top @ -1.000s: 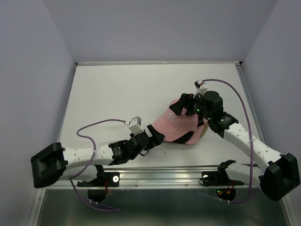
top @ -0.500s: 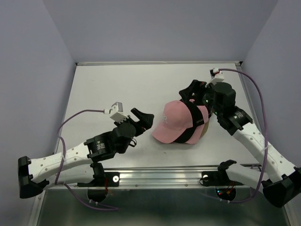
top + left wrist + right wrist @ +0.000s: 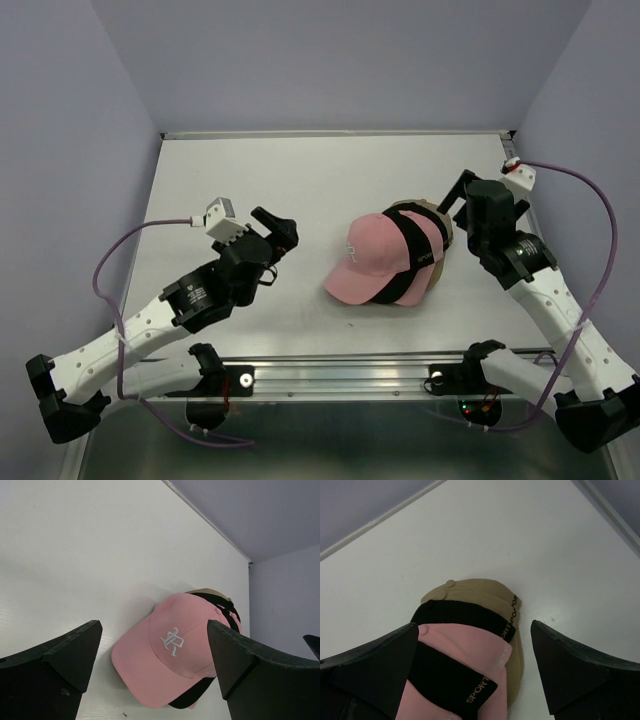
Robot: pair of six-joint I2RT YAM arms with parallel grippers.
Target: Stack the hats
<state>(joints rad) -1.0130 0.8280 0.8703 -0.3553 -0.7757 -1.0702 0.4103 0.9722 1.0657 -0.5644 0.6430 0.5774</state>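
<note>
The hats (image 3: 385, 262) lie nested in one pile right of the table's middle. A pink cap (image 3: 172, 647) with a white embroidered "R" is on top, its brim pointing front-left. Black, pink and tan (image 3: 479, 592) caps show beneath it, fanned toward the back. My left gripper (image 3: 283, 232) hangs open to the left of the pile, well apart from it. In the left wrist view its fingers (image 3: 65, 657) frame the pink cap from a distance. My right gripper (image 3: 455, 200) stands open just behind and right of the pile, with nothing between its fingers (image 3: 570, 655).
The white table (image 3: 250, 180) is closed in by grey walls at the back and both sides. A metal rail (image 3: 350, 375) runs along the near edge by the arm bases. Purple cables loop off both wrists.
Both grippers have drawn away from the pile of hats, the left one to the left and back, the right one to the right and back. The pile stays put.
</note>
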